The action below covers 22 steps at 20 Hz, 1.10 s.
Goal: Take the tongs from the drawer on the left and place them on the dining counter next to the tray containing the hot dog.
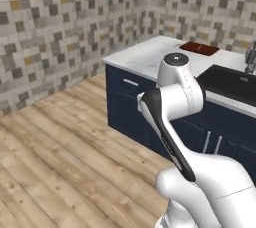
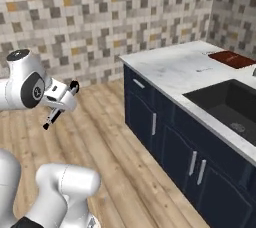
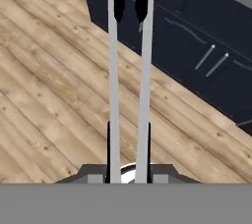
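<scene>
One pair of tongs (image 3: 129,70), pinched at its near end between the gripper (image 3: 129,142) fingers, two silver arms with black tips stretching out above the wooden floor (image 3: 54,80). One gripper (image 2: 64,103), off to the side of the dining counter (image 2: 175,67). One red tray (image 2: 231,59) at the counter's far end. One black sink (image 2: 227,103). One drawer (image 2: 142,88), closed.

Mosaic tile walls (image 1: 60,27) in grey, beige and ochre meet in a corner at twelve o'clock. Light wood plank flooring (image 1: 60,162) spreads toward seven o'clock. Navy cabinet doors (image 2: 200,172) with vertical silver handles stand at four o'clock.
</scene>
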Motion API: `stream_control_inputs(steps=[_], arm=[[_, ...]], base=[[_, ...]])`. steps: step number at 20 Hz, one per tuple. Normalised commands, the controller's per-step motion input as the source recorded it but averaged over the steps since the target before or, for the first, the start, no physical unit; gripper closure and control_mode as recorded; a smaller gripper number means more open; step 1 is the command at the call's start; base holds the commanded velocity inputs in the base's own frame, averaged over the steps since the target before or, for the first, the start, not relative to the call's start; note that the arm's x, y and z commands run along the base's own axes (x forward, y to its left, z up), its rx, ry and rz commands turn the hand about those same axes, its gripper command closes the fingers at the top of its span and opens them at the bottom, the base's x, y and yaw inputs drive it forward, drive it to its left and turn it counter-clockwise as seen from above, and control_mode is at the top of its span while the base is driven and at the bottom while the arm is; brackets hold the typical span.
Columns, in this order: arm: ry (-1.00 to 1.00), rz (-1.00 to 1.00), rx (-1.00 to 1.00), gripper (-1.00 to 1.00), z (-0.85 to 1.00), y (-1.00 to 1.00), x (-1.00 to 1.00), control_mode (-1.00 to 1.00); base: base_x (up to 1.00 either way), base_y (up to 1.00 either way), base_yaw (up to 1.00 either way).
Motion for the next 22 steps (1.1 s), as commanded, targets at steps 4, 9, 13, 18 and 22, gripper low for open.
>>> stream_control_inputs(steps=[4, 9, 13, 18, 22], arm=[[0.0, 0.0, 0.0, 1.0, 0.0, 0.0, 0.0, 1.0], [0.0, 0.0, 0.0, 1.0, 0.0, 0.0, 0.0, 1.0], [0.0, 0.0, 0.0, 1.0, 0.0, 0.0, 0.0, 1.0], [0.0, 0.0, 0.0, 1.0, 0.0, 0.0, 0.0, 1.0], [0.0, 0.0, 0.0, 1.0, 0.0, 0.0, 0.0, 1.0]], base=[[1.0, 1.0, -0.24], [1.0, 1.0, -0.32], [1.0, 1.0, -0.35], [1.0, 1.0, -0.38], [0.96, 1.0, -0.39]])
